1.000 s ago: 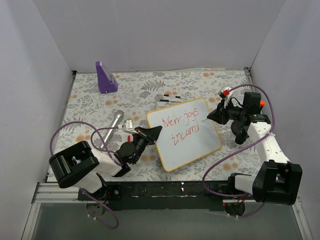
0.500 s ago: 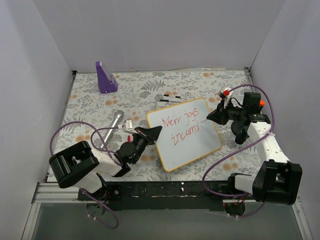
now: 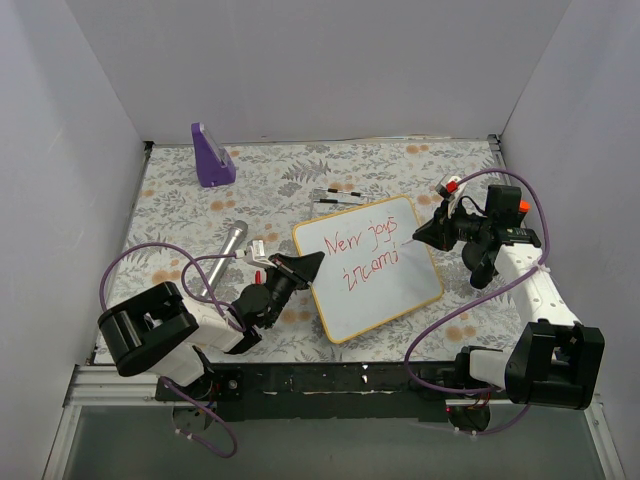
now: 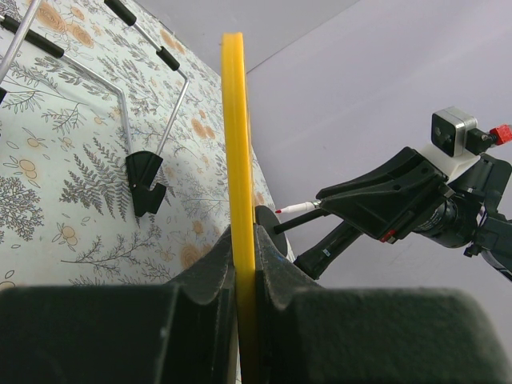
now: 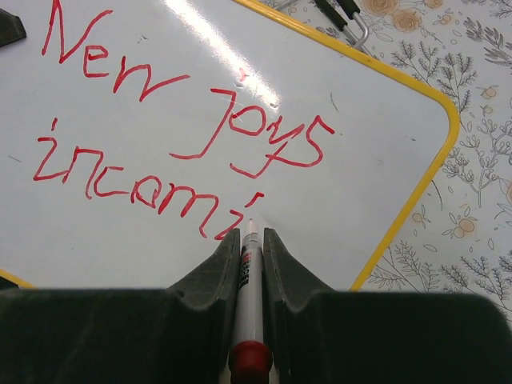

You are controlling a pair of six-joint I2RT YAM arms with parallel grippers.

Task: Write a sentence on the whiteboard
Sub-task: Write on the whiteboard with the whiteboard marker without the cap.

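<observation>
Between the two dark fingers of the right pincer point(image 5: 250, 234), at the bottom centre of the right wrist frame, a slim white marker with a red end cap point(image 5: 249, 276) was clamped. Its long axis pointed straight up the frame. The tip lay at, or just off, the surface; I could not tell which. It sat directly below the last stroke of the red handwritten sentence point(image 5: 180, 152), which read "New joys" over "incomi".

That writing lay on the small glossy white board with a thin yellow frame point(image 5: 376, 172). The board rested tilted at the centre of the floral-patterned counter point(image 3: 180, 210) in the top frame. Both text lines ran from the left of the wrist frame to the right. By my reading, the move ahead turned on the bare white strip to the right of the tip, between the last stroke and the yellow rim at lower right. The remaining letters would have to fit there, and the right arm was the one placed to write them.

At the upper part of the board's left edge in the top frame, the left pincer point(image 3: 303, 263) was closed on the yellow rim and pinned it. The left wrist view showed that rim edge-on between the fingers.

Beyond the board's upper edge lay a thin wire stand with black tips point(image 3: 336, 195). A silver metal cylinder point(image 3: 228, 250) lay at centre left, and a purple wedge-shaped block point(image 3: 212, 156) stood at upper left.
</observation>
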